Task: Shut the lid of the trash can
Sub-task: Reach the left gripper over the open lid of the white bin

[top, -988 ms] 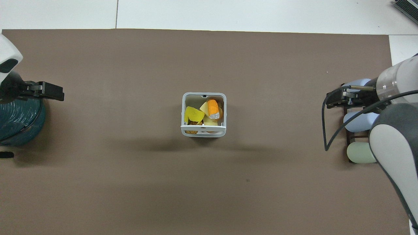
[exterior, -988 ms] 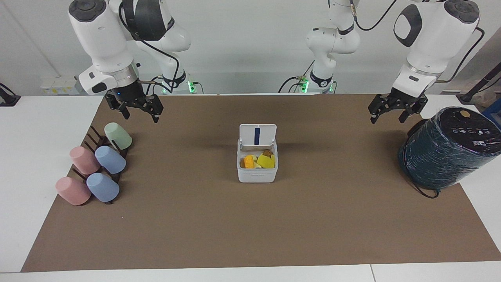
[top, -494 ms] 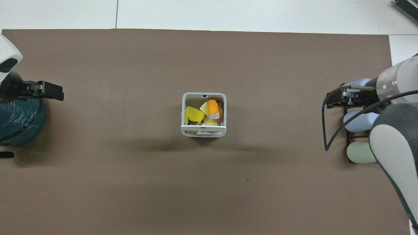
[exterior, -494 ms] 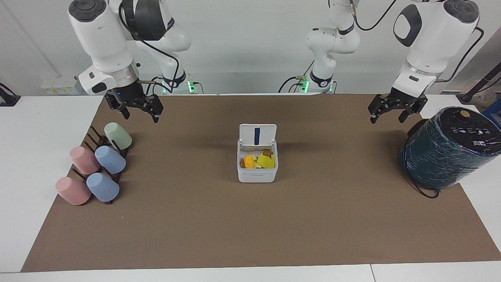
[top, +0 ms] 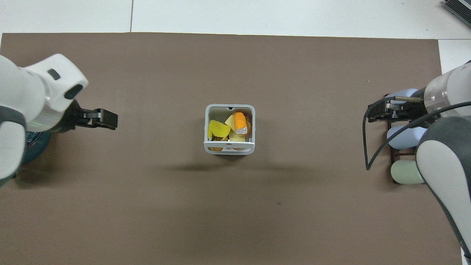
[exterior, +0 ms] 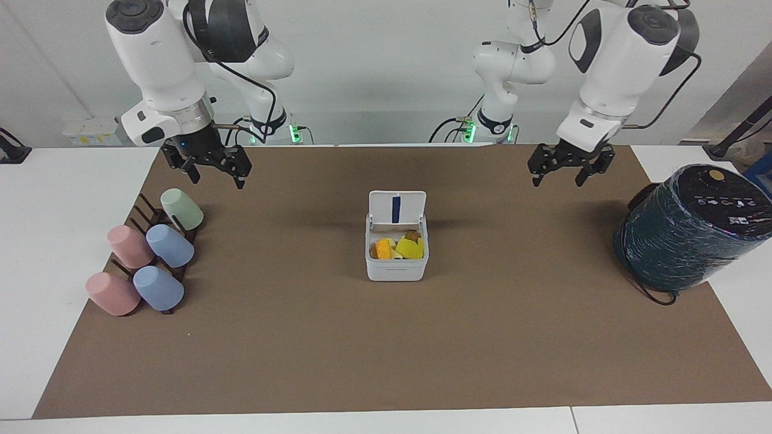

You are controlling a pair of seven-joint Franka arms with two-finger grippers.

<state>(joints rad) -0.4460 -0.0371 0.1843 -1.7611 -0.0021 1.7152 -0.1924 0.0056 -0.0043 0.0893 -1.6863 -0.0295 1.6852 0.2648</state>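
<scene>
The trash can (exterior: 396, 270) is a small white box in the middle of the brown mat, filled with yellow and orange scraps. Its lid (exterior: 397, 208) stands upright on the side nearer the robots, with its blue stripe showing. In the overhead view the trash can (top: 206, 123) is open and the lid (top: 229, 144) shows edge-on. My left gripper (exterior: 556, 180) is open and empty, up over the mat between the trash can and the dark-green cylinder; it also shows in the overhead view (top: 109, 120). My right gripper (exterior: 218, 180) is open, empty and waiting over the cup rack; it shows in the overhead view too (top: 371, 113).
A large dark-green wrapped cylinder (exterior: 687, 232) lies at the left arm's end of the table, and shows in the overhead view (top: 35, 145). A rack of pink, blue and green cups (exterior: 151, 259) stands at the right arm's end, and shows in the overhead view (top: 404, 137).
My left gripper has moved away from the dark-green cylinder toward the trash can, mostly in the last half second. The right arm and the lid have not moved.
</scene>
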